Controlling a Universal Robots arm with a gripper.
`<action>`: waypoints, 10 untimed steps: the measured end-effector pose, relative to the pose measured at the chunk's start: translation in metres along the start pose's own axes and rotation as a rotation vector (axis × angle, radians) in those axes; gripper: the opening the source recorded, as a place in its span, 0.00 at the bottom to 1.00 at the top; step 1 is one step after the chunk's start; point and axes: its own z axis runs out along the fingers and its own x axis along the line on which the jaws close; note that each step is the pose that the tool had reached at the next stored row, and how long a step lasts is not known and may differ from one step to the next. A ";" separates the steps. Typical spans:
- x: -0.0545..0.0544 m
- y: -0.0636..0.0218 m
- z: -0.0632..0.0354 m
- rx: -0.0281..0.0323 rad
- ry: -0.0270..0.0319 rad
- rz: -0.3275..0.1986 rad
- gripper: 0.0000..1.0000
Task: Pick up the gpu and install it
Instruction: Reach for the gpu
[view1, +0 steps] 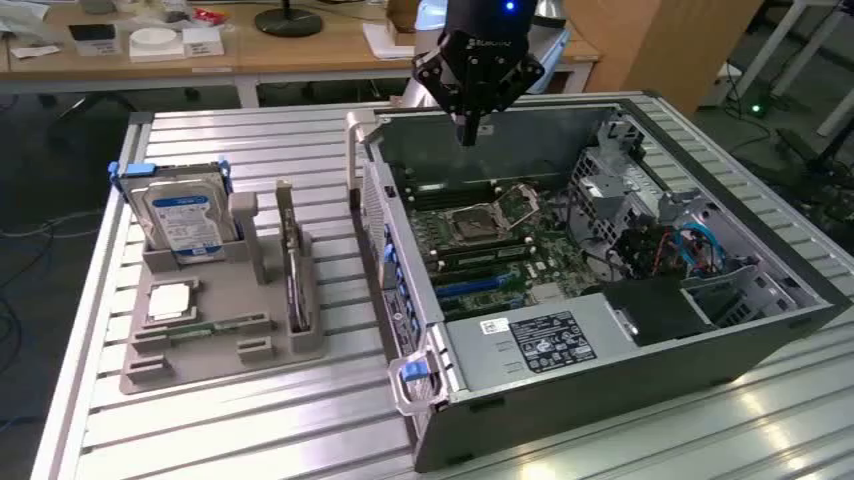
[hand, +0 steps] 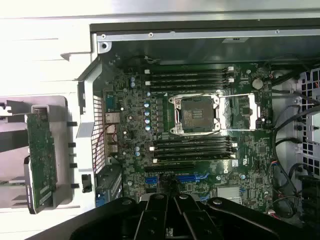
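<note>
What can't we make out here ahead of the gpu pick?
- gpu: exterior view sees it edge-on in the grey holder; its lower edge is hidden in the slot.
- Motherboard: wrist view, the strip past the blue slots is covered by the claw.
- Power supply label: exterior view, print too small to read.
- Drive cage: wrist view, cut off by the frame edge.

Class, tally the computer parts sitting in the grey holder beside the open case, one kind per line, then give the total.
Hard drive: 1
gpu: 1
Processor chip: 1
Memory stick: 1
Total: 4
</note>
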 end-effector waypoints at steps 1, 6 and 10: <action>0.000 0.0000 0.0000 0.0000 0.0000 0.000 0.11; 0.000 0.0000 0.0000 0.0000 0.0000 0.000 0.11; 0.002 -0.0002 -0.0002 0.0002 0.0001 0.000 0.11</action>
